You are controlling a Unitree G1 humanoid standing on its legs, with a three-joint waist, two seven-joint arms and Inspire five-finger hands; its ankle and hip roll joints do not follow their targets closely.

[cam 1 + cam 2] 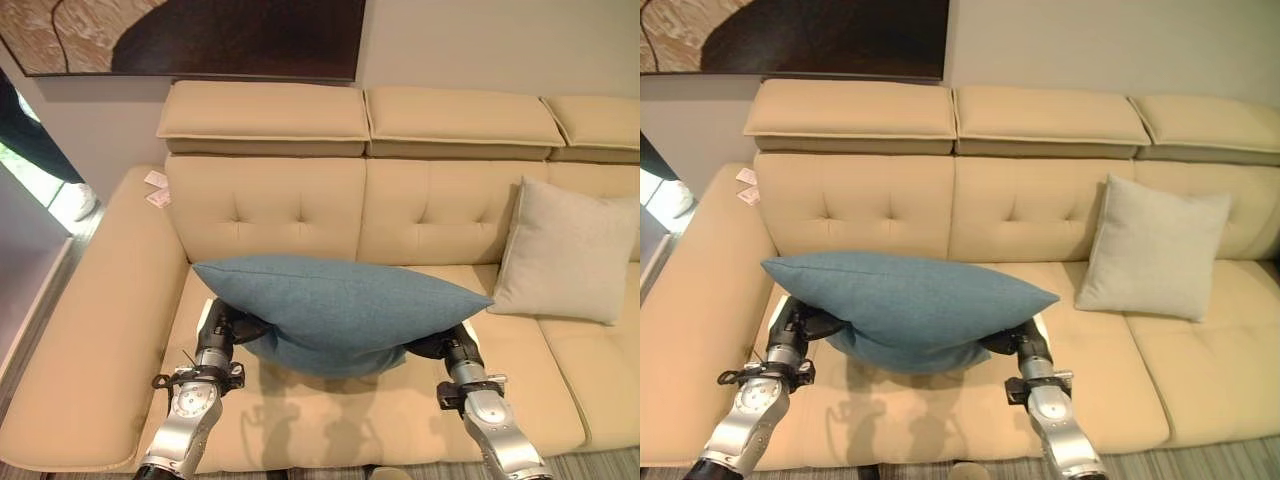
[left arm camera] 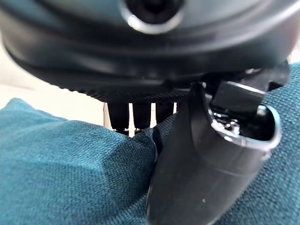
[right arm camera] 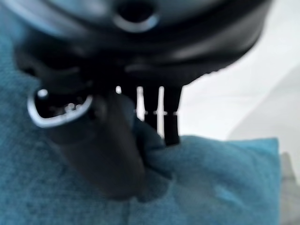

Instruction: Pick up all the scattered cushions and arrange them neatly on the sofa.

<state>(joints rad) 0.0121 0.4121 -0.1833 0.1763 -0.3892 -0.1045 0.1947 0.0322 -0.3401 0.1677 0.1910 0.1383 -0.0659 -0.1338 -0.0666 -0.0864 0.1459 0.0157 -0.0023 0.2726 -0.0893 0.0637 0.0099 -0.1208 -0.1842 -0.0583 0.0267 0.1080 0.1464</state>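
On the far left, a person's leg and white shoe (image 1: 84, 200) stand on the floor past the sofa's arm. Two small white tags (image 1: 157, 189) lie on top of that arm, near the back. My big tan sofa (image 1: 270, 210) fills most of what I see. It has fat head pads along the top and little buttons pressed into its back.

My left hand (image 1: 228, 325) is tucked under the left end of the blue cushion (image 1: 335, 305). My thumb (image 2: 197, 159) pushes into the blue cloth and my fingers (image 2: 133, 115) go down on the other side of a fold, so I am pinching the cushion.

The blue cushion is up off the seat, lying long and flat between my two hands, over the left and middle seats. Its dark shadow falls on the seat below.

My right hand (image 1: 445, 345) grips the right end the same way, thumb (image 3: 103, 145) on one side and fingers (image 3: 161, 115) on the other.

To the right, a pale grey cushion (image 1: 570, 250) sits upright on the seat, leaning on the sofa's back. It is just beside the blue cushion's tip.
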